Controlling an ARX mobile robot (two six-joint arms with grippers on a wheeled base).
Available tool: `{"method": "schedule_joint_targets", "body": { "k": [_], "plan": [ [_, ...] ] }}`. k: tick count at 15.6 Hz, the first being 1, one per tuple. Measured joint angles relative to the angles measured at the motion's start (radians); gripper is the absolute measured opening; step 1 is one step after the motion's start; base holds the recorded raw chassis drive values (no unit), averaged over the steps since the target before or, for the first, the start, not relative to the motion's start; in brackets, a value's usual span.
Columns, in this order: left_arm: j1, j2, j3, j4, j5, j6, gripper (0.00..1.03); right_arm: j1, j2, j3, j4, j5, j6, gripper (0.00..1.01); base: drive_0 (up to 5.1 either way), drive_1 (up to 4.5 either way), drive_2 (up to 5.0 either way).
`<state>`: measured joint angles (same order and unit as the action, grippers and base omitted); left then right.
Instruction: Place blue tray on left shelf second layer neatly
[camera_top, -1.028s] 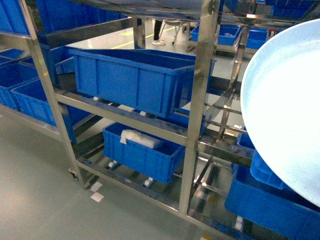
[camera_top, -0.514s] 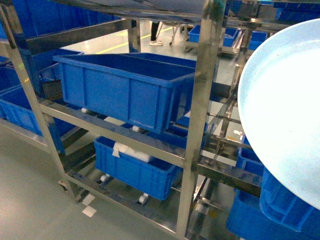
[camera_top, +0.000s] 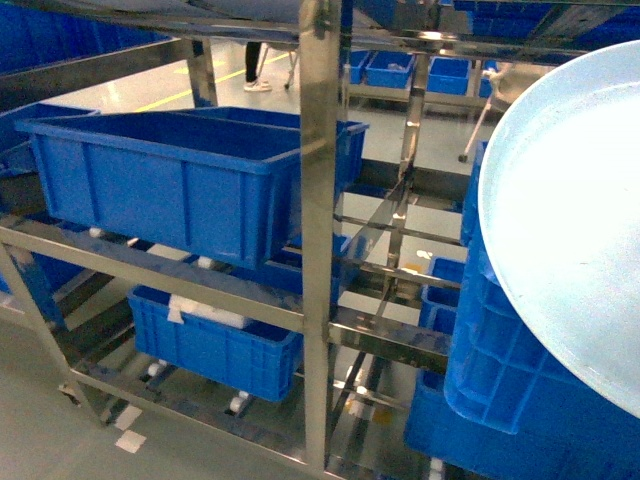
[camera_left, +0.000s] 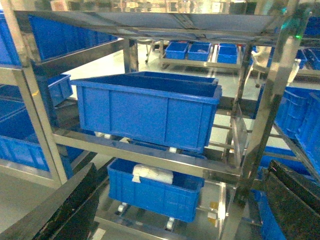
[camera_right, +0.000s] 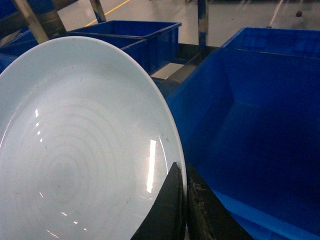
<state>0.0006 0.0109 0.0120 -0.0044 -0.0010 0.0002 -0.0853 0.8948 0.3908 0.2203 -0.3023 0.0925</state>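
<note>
The right pincer (camera_right: 182, 200) is clamped on the rim of the blue tray (camera_right: 80, 145), one black finger on the inner face and one behind the edge; only the right wrist view shows this grip. There the tray spreads to the left of the pincer, tilted, its faint concentric rings catching the light, and a deep blue crate (camera_right: 250, 125) opens to the pincer's right. The head view shows no pincer at all, just the tray (camera_top: 570, 220) filling the right side in front of stacked crates.

The left pincer (camera_left: 180, 210) stands wide apart, its dark fingers (camera_left: 65, 210) at the lower corners of the left wrist view, holding nothing. Straight ahead of it stands the steel shelf (camera_left: 150, 155), carrying a large blue bin (camera_left: 145, 110), with a smaller bin (camera_left: 155, 192) beneath that holds a white bundle (camera_left: 152, 175).
</note>
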Motion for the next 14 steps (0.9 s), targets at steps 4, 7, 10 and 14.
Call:
{"method": "schedule_joint_targets", "body": {
  "k": [4,7,10,14],
  "plan": [
    [0.0,0.0,0.0,0.0,0.0,0.0,0.98,0.0,0.0,0.0,0.0,0.0,0.0,0.02,-1.5,-1.54,-1.5],
    [0.0,0.0,0.0,0.0,0.0,0.0,0.98,0.0,0.0,0.0,0.001,0.0,0.0,0.02,-1.6,-1.57,-1.6],
    [0.0,0.0,0.0,0.0,0.0,0.0,0.98,0.0,0.0,0.0,0.0,0.0,0.0,0.02,-1.6,-1.65,-1.6],
    [-0.001,0.0,0.0,0.004,0.001,0.0,0.98,-0.001,-0.007,0.0,-0.001,0.001,0.0,0.02,-1.2,-0.1,-2.2]
  ]
}}
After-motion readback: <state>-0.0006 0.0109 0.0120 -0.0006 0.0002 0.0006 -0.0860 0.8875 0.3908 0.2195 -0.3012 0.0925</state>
